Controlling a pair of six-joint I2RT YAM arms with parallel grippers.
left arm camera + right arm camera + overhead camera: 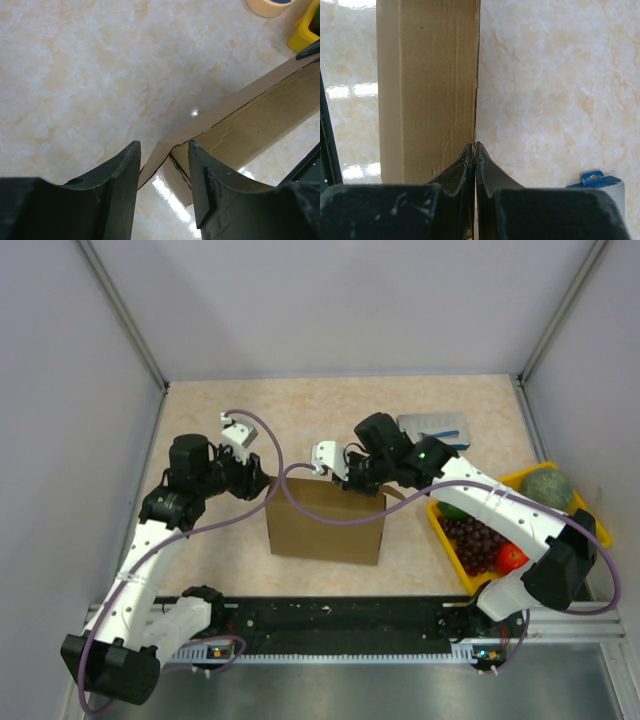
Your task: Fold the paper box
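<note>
The box [325, 530] stands upright in the middle of the bench [300, 410], between the two arms, its open top facing up. The left claw [164, 146] is at the box's upper left corner, jaws apart with the cardboard corner between them. The right claw [475, 150] is at the top edge, further right, jaws pressed together on the thin wall. A yellow tray [445, 540] of fruit sits to the right.
</note>
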